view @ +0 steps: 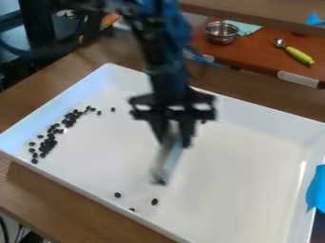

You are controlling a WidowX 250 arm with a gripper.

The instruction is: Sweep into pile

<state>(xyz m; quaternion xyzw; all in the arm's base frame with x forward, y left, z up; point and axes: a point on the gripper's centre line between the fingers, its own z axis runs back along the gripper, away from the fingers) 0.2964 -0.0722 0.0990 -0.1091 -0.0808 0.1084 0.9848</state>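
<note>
Dark oval beans [154, 201], glossy tray [241, 180]

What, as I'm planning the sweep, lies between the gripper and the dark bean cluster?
Mostly bare tray, with two stray beans toward the far side, in the camera view.

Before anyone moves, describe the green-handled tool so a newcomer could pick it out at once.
Start at the big white tray and look beyond its far edge, to the reddish-brown surface at upper right. Right of the metal bowl there lies a spoon-like tool. Its yellow-green handle sets it apart from the bowl and the pale green cloth.
</note>
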